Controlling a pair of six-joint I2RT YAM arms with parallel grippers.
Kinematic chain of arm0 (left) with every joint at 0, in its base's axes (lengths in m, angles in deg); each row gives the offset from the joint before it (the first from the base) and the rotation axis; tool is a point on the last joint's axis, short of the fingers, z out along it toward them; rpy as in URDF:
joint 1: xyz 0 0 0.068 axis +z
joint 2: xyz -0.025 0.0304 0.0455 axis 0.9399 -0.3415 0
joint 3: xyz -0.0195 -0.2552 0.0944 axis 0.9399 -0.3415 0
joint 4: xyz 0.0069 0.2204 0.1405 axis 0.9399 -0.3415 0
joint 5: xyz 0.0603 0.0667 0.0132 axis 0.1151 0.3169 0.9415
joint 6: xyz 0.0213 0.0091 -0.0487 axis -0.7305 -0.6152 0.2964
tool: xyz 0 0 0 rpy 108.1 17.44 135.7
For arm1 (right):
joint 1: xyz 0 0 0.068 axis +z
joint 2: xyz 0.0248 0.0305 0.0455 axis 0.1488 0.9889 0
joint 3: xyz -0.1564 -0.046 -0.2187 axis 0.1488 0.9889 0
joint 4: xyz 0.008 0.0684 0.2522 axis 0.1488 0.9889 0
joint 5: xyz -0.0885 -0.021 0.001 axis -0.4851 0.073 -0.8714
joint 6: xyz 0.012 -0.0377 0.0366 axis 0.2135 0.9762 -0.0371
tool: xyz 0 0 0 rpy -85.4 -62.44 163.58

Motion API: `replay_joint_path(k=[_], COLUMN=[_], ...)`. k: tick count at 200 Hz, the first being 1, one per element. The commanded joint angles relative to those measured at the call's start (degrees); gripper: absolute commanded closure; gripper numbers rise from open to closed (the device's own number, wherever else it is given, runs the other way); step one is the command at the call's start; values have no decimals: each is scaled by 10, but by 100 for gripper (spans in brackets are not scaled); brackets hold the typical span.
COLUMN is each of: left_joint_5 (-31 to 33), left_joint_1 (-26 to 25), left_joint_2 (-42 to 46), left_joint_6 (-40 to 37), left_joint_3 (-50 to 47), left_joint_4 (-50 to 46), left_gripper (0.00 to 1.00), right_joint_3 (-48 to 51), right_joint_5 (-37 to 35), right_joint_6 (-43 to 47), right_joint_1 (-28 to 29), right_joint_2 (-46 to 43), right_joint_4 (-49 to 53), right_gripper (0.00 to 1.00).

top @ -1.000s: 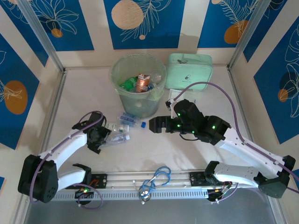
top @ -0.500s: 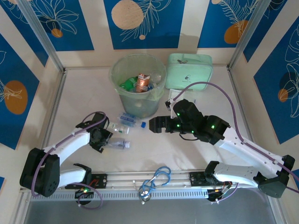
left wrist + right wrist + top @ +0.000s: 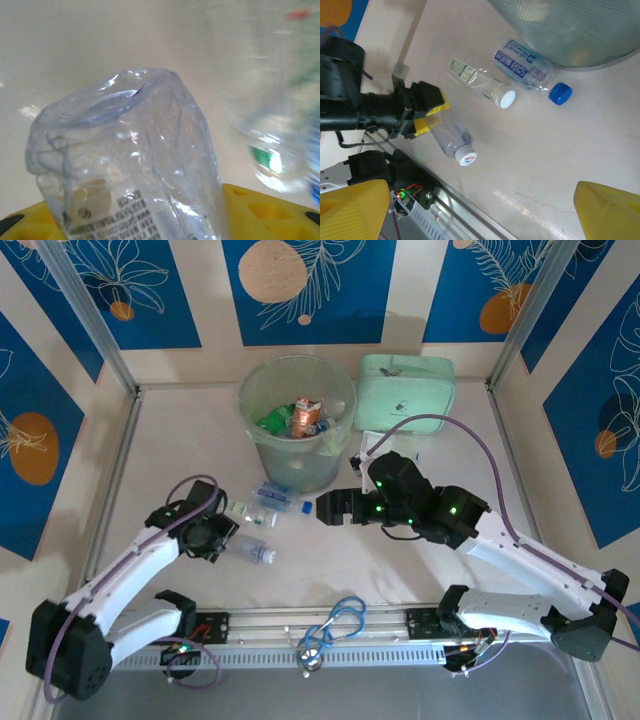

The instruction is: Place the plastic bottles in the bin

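pale counter point(image 3: 180, 440) | your left pincer point(image 3: 224, 538) clamped on clear bottle point(image 3: 447, 132), base end, for lifting to bin point(image 3: 300, 468) | right pincer point(image 3: 330, 508) spread, empty

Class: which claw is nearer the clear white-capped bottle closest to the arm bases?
Left. The left claw straddles the base end of that clear bottle; the right claw hangs open well to its right, nearer the bin.

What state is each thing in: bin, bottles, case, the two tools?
bin, upright, bottles inside
left tool, astride the near bottle, gripping it
right tool, open, empty
near bottle, held, capped
white-capped bottle, lying on its side
blue-capped bottle, lying beside the bin
zip case, flat, closed
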Motion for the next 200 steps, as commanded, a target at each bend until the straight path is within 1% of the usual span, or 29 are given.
replay_joint_path(k=[1,18,42,57,66,75,103,122,135,162,200], left_joint_5=[12,0,-29,-54,-75,-92,-140,-172,-180,-202,-218], left_joint_1=[-8,-10,-19,-22,-24,-28,-56,-75,-86,-101,-103], left_joint_2=[30,29,15,-6,-20,-36,-105,-141,-161,-192,-204], left_joint_6=[-41,-68,-121,-159,-176,-193,-254,-288,-306,-323,-332], left_joint_3=[61,108,179,236,269,303,418,467,495,527,540], left_joint_4=[-62,-61,-11,13,30,41,34,35,28,27,42], left_gripper=[48,49,50,49,49,49,49,49,49,49,49], right_joint_3=[-32,-54,-97,-120,-134,-148,-196,-223,-227,-237,-226], right_joint_5=[36,53,75,71,68,72,67,59,57,52,56], right_joint_6=[16,23,28,27,26,31,50,57,61,69,66], right_joint_1=[16,31,48,51,47,41,28,14,7,0,-9], right_joint_2=[22,46,78,90,96,102,125,137,137,138,137], right_joint_4=[-17,-22,-29,-31,-28,-27,-8,13,14,23,28], right_gripper=[5,5,4,2,0,1,1,1,0,6,17])
